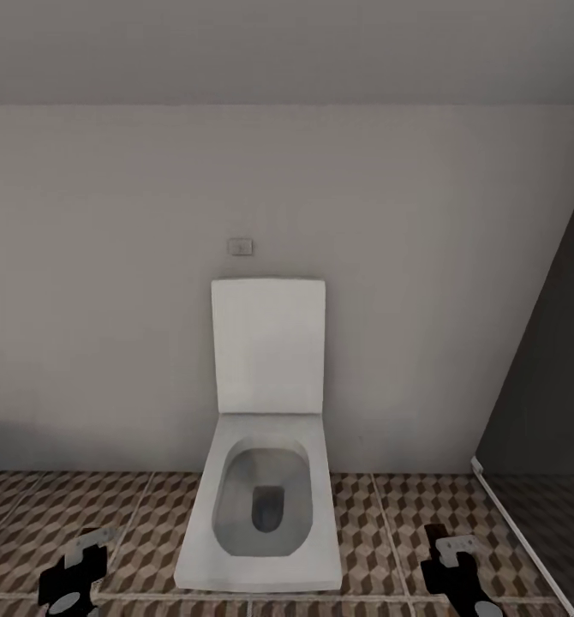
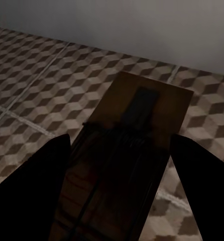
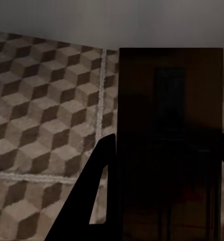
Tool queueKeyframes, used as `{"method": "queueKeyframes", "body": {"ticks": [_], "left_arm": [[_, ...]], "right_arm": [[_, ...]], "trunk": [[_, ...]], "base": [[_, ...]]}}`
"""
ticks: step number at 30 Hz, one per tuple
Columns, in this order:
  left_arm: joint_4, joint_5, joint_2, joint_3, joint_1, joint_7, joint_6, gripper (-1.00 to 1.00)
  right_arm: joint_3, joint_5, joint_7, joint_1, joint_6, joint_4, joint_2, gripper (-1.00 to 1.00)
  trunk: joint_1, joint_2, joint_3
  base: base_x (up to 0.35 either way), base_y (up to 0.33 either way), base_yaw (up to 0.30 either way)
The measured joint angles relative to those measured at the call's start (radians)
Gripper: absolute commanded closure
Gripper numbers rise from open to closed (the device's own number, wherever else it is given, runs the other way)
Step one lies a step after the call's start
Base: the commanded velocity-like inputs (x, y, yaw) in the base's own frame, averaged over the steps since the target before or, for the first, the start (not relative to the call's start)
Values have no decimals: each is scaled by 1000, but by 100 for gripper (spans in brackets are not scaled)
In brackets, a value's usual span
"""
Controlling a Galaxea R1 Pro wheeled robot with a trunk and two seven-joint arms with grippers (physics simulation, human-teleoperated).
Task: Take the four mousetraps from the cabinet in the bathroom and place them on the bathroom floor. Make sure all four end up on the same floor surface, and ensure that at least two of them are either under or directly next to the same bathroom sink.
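1. Count: 2 mousetraps seen, one per arm. 1 toilet (image 1: 266, 480), 1 small wall plate (image 1: 240, 247), 2 sets of jaws.
2. Left jaws (image 2: 117, 170): spread around a mousetrap (image 2: 142, 115), one dark finger on each side, board running out past the tips over the bathroom floor (image 2: 36, 85). Looks pinched by its edges, though exact contact is too dark to see.
3. Right jaws (image 3: 162, 191): same setup; second mousetrap (image 3: 170, 100) sits between the fingers and sticks out beyond them. Contact pts lost in shadow, so grip is likely but not certain.
4. In the head view, left jaws (image 1: 86, 561) and right jaws (image 1: 451, 557) sit low, one on either side of the toilet, above the tiles.
5. Room: bathroom, plain pale grey wall behind the toilet, dark grey panel (image 1: 553, 377) w/ a white bottom edge off beyond the right jaws.
6. Floor: big square tiles, brown/beige/white 3D-cube print, pale grout lines.
7. Shapes & materials: traps are flat rectangular brown boards w/ a dark bar down the middle. Toilet is white, square-edged, glossy, lid upright against the wall, bowl grey inside.
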Motion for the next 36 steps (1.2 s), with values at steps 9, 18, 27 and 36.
{"method": "queueKeyframes", "body": {"ticks": [9, 18, 27, 36], "left_arm": [[-42, -12, 18, -1, -17, -7, 56, 100], [-34, -15, 1, -7, -17, -14, 50, 100], [-33, -16, -7, -6, -17, -14, 27, 100], [-32, -17, -9, -5, -17, -13, 1, 100]], "right_arm": [[-1, 0, 0, 0, 0, -37, 1, 100], [0, 0, 0, 0, 0, -39, 1, 100], [1, -1, 0, 0, 0, -38, 1, 100], [2, -2, 0, 0, 2, -39, 5, 100]], "trunk": [[31, -56, -25], [31, -56, -25], [65, -119, -53], [100, -182, -82]], "base": [[0, 0, 0], [0, 0, 0], [0, 0, 0], [0, 0, 0]]}}
